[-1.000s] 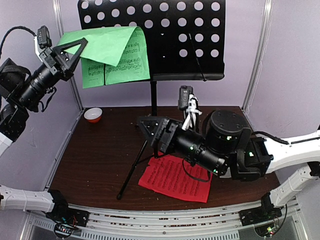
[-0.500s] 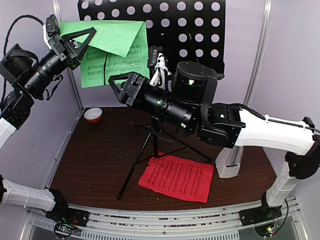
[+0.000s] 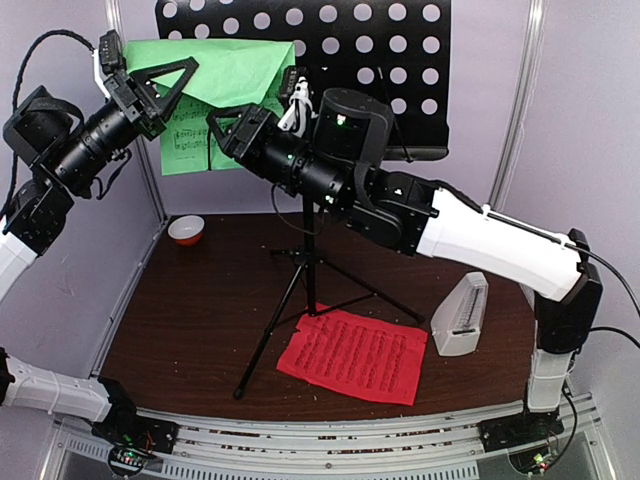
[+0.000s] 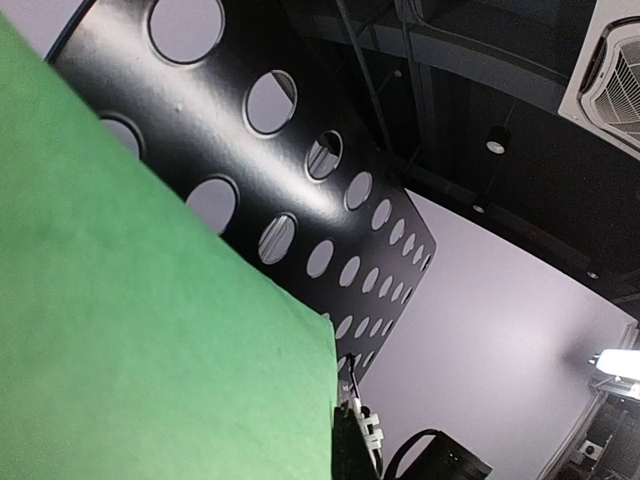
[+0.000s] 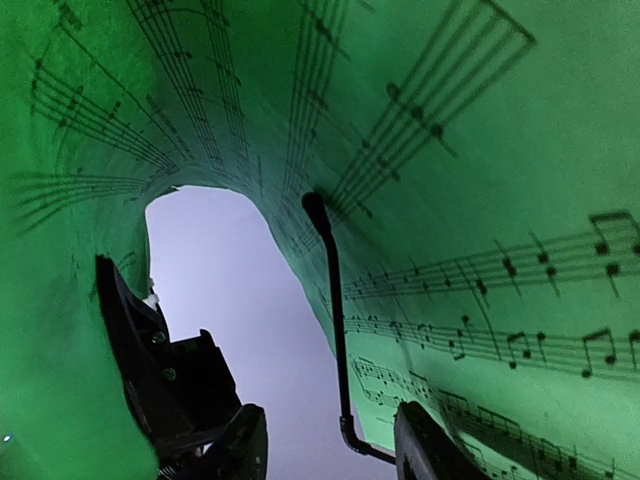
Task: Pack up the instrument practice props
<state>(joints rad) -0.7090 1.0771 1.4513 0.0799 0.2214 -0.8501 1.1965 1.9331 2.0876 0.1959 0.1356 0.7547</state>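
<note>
A green sheet of printed music rests against the black metal desk of a music stand, its plain-backed top part folded forward over the staves. The desk is flat, glossy and punched with rows of round holes, and stands on a thin pole with three splayed legs. The left gripper, a black triangular frame, meets the sheet's upper left edge. Whether it pinches the paper cannot be told, as its wrist camera sees green paper and holed metal but not its fingers on the paper. The right gripper is at the sheet's lower part, its fingers spread apart with nothing between them. The paper curls around them, close by a thin black wire arm. A red sheet, slightly creased, lies flat on the dark brown wood-grain table by the stand's feet. A white pyramid-shaped metronome stands upright to its right, near but apart. A small orange-and-white bowl sits at the far left corner. Pale lilac walls and silver posts enclose the table. The right arm hides the top of the stand's pole and part of the green sheet's right edge
</note>
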